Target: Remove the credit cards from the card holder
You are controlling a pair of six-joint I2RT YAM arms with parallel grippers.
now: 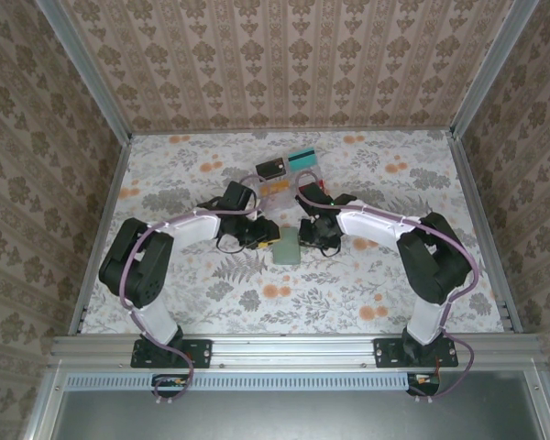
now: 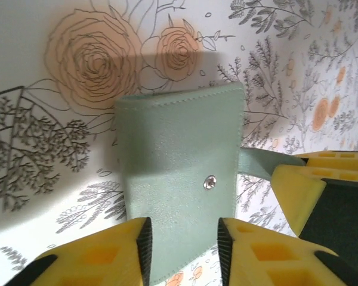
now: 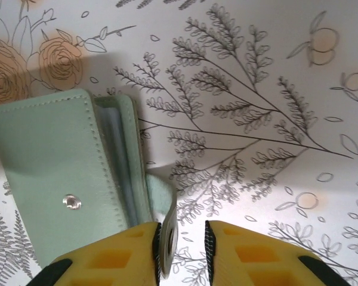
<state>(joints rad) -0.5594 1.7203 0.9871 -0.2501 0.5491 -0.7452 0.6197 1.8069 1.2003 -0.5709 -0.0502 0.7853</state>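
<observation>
Room, top view: patterned wallpaper (image 1: 284, 55) covers three walls, and a metal rail (image 1: 293, 346) runs along the near edge.
Bench, top view: the bench (image 1: 211, 302) has a pale cloth with orange blooms and grey ferns.
Arms, top view: there are two. The left end effector (image 1: 264, 234) and right end effector (image 1: 313, 236) meet mid-bench, with one card holder (image 1: 287, 252) between them, slightly toward the bases.
Cards, top view: beyond both end effectors lie one dark card (image 1: 273, 168) and one teal card (image 1: 302, 157), side by side.
Left wrist view: the card holder is folded shut, with one snap stud (image 2: 210, 182) on top. Its near edge lies in the gap between the yellow fingers (image 2: 107, 256), which stand narrowly apart and clamp nothing.
Right wrist view: pale bluish inner leaves (image 3: 114, 149) show at the holder's edge. The strap tab (image 3: 166, 232) stands between the fingers, against the left-hand one. The jaws are narrowly apart, and bare bench shows beside the tab.
</observation>
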